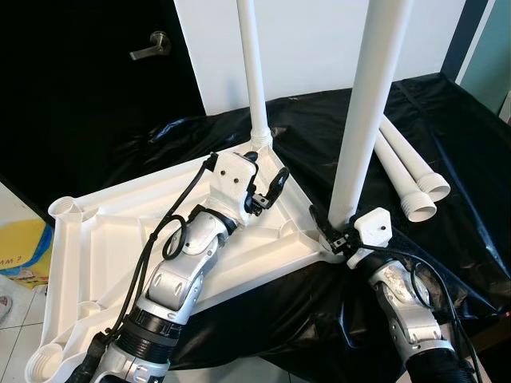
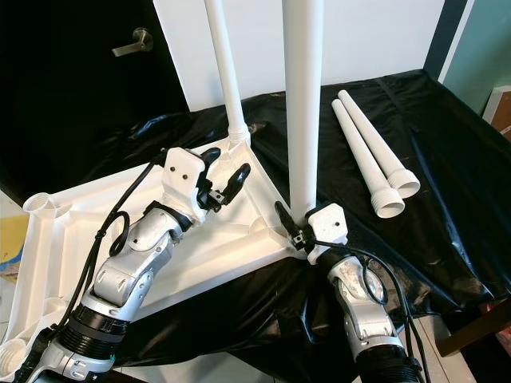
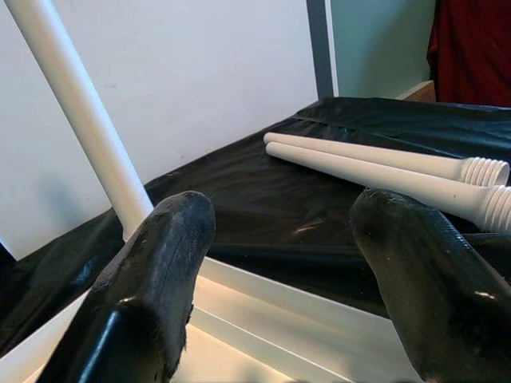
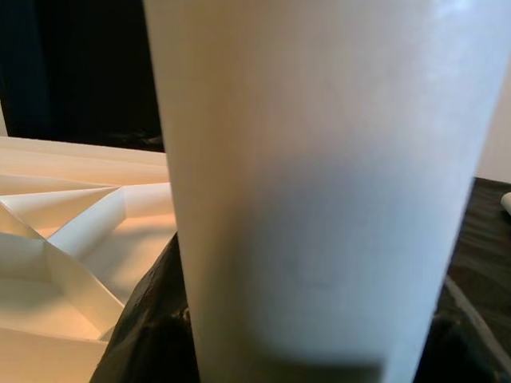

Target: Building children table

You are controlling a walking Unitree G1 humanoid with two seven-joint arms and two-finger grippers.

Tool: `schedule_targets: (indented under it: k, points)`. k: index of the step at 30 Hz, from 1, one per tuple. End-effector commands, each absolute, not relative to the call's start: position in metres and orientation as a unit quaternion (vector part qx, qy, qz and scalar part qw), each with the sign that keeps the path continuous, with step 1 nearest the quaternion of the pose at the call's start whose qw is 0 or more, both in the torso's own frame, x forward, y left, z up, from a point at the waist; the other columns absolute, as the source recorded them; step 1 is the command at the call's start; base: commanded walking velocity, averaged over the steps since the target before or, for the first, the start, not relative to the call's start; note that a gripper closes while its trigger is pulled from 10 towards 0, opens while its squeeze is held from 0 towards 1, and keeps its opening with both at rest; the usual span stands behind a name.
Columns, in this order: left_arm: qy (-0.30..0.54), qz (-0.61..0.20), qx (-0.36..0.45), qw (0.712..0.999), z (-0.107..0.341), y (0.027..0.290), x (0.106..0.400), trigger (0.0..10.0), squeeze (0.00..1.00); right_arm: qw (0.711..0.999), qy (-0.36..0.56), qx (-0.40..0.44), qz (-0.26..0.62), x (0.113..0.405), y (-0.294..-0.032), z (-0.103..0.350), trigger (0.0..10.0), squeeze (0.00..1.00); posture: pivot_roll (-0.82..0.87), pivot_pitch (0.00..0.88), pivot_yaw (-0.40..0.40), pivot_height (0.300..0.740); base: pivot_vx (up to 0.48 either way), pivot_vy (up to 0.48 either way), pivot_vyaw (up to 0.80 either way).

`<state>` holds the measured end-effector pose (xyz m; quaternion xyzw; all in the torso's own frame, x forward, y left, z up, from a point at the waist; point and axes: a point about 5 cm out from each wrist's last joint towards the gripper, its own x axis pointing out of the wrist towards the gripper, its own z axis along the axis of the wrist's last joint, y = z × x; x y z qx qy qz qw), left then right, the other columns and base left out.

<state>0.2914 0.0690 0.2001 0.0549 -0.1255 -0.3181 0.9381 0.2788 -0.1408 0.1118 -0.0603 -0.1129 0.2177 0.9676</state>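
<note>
Left eye view: two legs (image 1: 254, 72) stand in the upturned tabletop (image 1: 96, 239); you have two loose legs (image 1: 403, 171) left. Right gripper (image 1: 335, 231) pinches the near leg (image 1: 369, 96); left gripper (image 1: 267, 191) hovers spread.

The upturned tabletop (image 1: 104, 239) lay on the bench's (image 1: 447, 231) left part, overhanging the front edge. One leg (image 1: 254, 76) stood in its far corner, another (image 1: 363, 112) in its right corner. Two loose legs (image 1: 411, 167) lay side by side toward the bench's right edge.

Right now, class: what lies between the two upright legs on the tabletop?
In the left eye view, the left gripper, jaws open, over the upturned tabletop.
</note>
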Motion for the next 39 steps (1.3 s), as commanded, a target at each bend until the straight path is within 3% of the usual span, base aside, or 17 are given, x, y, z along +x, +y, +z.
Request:
schedule_targets:
  k: [1,33,39]
  points:
    - [-0.120,-0.371,0.063,0.919,0.1971,0.0653,0.2878,10.0,0.00,0.979,0.002,-0.034,0.199,0.2708,-0.1460,0.0717,10.0,0.00,-0.13,0.013,0.108,0.740,0.000,0.000,0.00]
    - [-0.121,-0.373,0.059,0.918,0.1965,0.0632,0.2863,10.0,0.00,0.991,0.080,0.066,0.089,0.2725,-0.1522,0.0632,10.0,0.00,-0.14,0.014,0.105,0.740,0.000,0.000,0.00]
    - [-0.121,-0.373,0.059,0.918,0.1963,0.0634,0.2861,10.0,0.00,0.992,0.065,0.040,0.100,0.2722,-0.1523,0.0665,10.0,0.00,-0.14,0.017,0.103,0.740,0.000,0.000,0.00]
